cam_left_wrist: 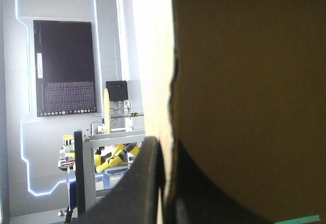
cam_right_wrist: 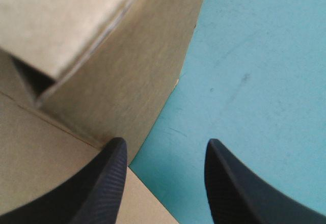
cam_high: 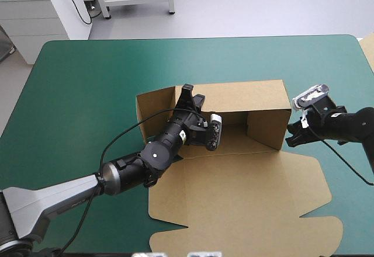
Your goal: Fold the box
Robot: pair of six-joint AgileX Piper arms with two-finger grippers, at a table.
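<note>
The brown box lies in the middle of the table, its lid flat toward the near edge and its back and right walls raised. My left gripper is at the left end of the back wall, shut on the top edge of the board. In the left wrist view the board runs between the two black fingers. My right gripper sits low beside the box's right wall, outside it. In the right wrist view it stands open with the box corner just ahead and nothing between the fingers.
The teal-green cover surrounds the box, with wide room to the left and toward the far edge. A pale object pokes in at the table's right edge. The lid's scalloped flaps reach close to the near edge.
</note>
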